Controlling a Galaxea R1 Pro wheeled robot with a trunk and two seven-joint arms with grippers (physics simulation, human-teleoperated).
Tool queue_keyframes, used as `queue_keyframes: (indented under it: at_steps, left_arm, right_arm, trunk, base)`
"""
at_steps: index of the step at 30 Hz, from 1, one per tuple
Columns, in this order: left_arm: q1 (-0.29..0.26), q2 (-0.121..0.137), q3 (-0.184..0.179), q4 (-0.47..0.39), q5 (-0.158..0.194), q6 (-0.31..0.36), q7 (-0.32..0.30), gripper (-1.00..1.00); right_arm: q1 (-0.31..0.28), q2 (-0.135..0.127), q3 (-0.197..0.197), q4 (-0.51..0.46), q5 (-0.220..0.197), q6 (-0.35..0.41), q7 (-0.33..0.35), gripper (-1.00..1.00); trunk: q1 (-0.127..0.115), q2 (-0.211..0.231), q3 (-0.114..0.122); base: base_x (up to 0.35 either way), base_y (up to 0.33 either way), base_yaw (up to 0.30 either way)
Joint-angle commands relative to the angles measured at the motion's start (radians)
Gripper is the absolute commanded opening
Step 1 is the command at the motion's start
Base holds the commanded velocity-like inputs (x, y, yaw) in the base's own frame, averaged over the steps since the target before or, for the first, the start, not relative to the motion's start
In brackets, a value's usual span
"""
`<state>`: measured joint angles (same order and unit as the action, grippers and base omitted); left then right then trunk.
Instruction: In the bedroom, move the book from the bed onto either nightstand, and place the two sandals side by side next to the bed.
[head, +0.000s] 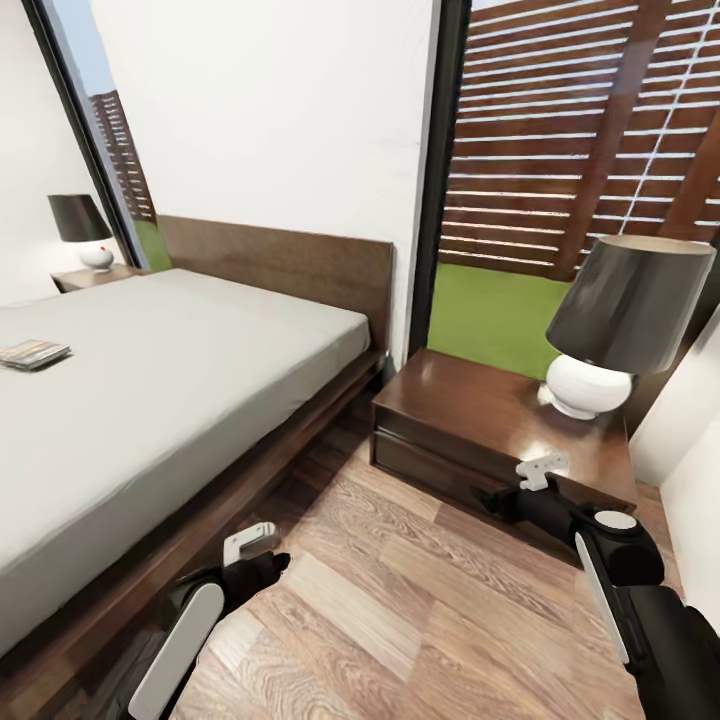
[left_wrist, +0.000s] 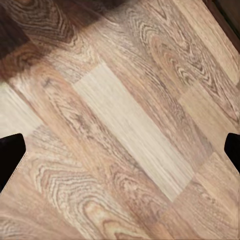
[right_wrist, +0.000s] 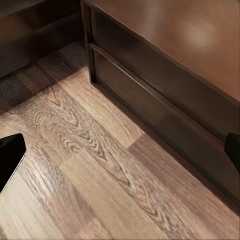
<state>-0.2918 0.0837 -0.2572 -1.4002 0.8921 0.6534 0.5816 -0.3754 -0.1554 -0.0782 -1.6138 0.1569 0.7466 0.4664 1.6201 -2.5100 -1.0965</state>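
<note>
Two arms hang low over the wood floor (head: 400, 600) beside the bed (head: 170, 400). On the mattress, well away from the nightstand (head: 490, 420), lies the book (head: 33, 353). The left gripper (head: 250, 545) is near the bed frame, the right gripper (head: 540, 470) before the nightstand's drawers; both sets of jaws spread wide, holding nothing. A lamp (head: 610, 320) stands on the nightstand

Both arms low and forward, left gripper (head: 262, 541) and right gripper (head: 543, 468) jaws apart.
</note>
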Motion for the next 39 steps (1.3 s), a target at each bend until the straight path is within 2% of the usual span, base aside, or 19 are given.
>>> queue_keyframes:
  at_steps: [1, 4, 8, 9, 10, 11, 15, 16, 20, 22, 24, 28, 31, 36, 38, 39]
  left_arm:
    - [-0.002, 0.001, -0.003, -0.018, 0.010, 0.003, 0.011, 1.00]
    - [-0.005, 0.000, -0.004, -0.052, 0.010, 0.008, 0.013, 1.00]
    - [-0.043, -0.007, -0.004, -0.106, 0.010, 0.036, 0.019, 1.00]
    - [-0.043, -0.007, -0.004, -0.106, 0.010, 0.036, 0.019, 1.00]
    - [-0.089, -0.012, -0.004, -0.119, 0.010, 0.068, 0.034, 1.00]
    - [-0.115, -0.014, -0.004, -0.124, 0.013, 0.086, 0.047, 1.00]
    - [-0.202, -0.039, -0.006, -0.141, 0.053, 0.140, 0.129, 1.00]
    - [-0.202, -0.039, -0.006, -0.141, 0.053, 0.140, 0.129, 1.00]
    - [-0.255, -0.064, -0.007, -0.161, 0.115, 0.170, 0.247, 1.00]
    - [-0.261, -0.064, -0.007, -0.163, 0.124, 0.173, 0.262, 1.00]
    - [-0.273, -0.062, -0.005, -0.167, 0.155, 0.178, 0.290, 1.00]
    - [-0.279, -0.057, -0.005, -0.170, 0.174, 0.181, 0.302, 1.00]
    - [-0.283, -0.042, -0.005, -0.172, 0.195, 0.186, 0.312, 1.00]
    - [-0.283, -0.018, -0.004, -0.177, 0.209, 0.199, 0.318, 1.00]
    - [-0.280, 0.004, -0.003, -0.181, 0.214, 0.205, 0.320, 1.00]
    - [-0.280, 0.004, -0.003, -0.181, 0.214, 0.205, 0.320, 1.00]
  right_arm:
    - [-0.001, 0.000, -0.002, -0.002, 0.010, 0.009, 0.010, 1.00]
    - [-0.003, 0.000, -0.003, -0.002, 0.010, 0.030, 0.011, 1.00]
    - [-0.026, -0.002, -0.008, -0.003, 0.009, 0.132, 0.011, 1.00]
    - [-0.026, -0.002, -0.008, -0.003, 0.009, 0.132, 0.011, 1.00]
    - [-0.046, -0.001, -0.010, -0.003, 0.009, 0.182, 0.011, 1.00]
    - [-0.055, -0.001, -0.010, -0.003, 0.009, 0.201, 0.011, 1.00]
    - [-0.077, 0.000, -0.010, -0.003, 0.008, 0.245, 0.011, 1.00]
    - [-0.077, 0.000, -0.010, -0.003, 0.008, 0.245, 0.011, 1.00]
    - [-0.090, 0.001, -0.009, -0.003, 0.008, 0.266, 0.010, 1.00]
    - [-0.091, 0.001, -0.009, -0.003, 0.008, 0.268, 0.010, 1.00]
    - [-0.094, 0.002, -0.008, -0.003, 0.007, 0.273, 0.010, 1.00]
    - [-0.095, 0.002, -0.008, -0.003, 0.007, 0.274, 0.009, 1.00]
    - [-0.095, 0.002, -0.008, -0.003, 0.007, 0.276, 0.009, 1.00]
    - [-0.095, 0.002, -0.009, -0.003, 0.007, 0.276, 0.009, 1.00]
    - [-0.095, 0.002, -0.009, -0.003, 0.007, 0.276, 0.009, 1.00]
    - [-0.095, 0.002, -0.009, -0.003, 0.007, 0.276, 0.009, 1.00]
  trunk:
    - [-0.001, 0.000, 0.003]
    - [-0.002, 0.001, 0.015]
    - [-0.004, 0.001, 0.030]
    - [-0.004, 0.002, 0.034]
    - [-0.005, 0.002, 0.038]
    - [-0.005, 0.002, 0.042]
    - [-0.007, 0.003, 0.057]
    - [-0.007, 0.003, 0.061]
    - [-0.009, 0.004, 0.076]
    - [-0.010, 0.005, 0.084]
    - [-0.011, 0.005, 0.092]
    - [-0.013, 0.006, 0.107]
    - [-0.014, 0.007, 0.119]
    - [-0.016, 0.008, 0.138]
    - [-0.017, 0.008, 0.146]
    - [-0.018, 0.009, 0.150]
  base:
    - [0.014, -0.006, 0.281]
    - [0.009, -0.004, 0.281]
    - [0.005, -0.002, 0.281]
    - [0.004, -0.001, 0.281]
    - [0.002, -0.001, 0.281]
    - [0.002, -0.001, 0.282]
    - [0.001, 0.000, 0.282]
    - [0.001, 0.000, 0.282]
    - [0.000, 0.000, 0.282]
    - [0.000, 0.000, 0.282]
    - [0.000, 0.000, 0.282]
    - [0.000, 0.000, 0.282]
    - [0.000, 0.000, 0.280]
    - [0.000, 0.000, 0.257]
    - [0.000, 0.000, 0.214]
    - [0.000, 0.000, 0.208]
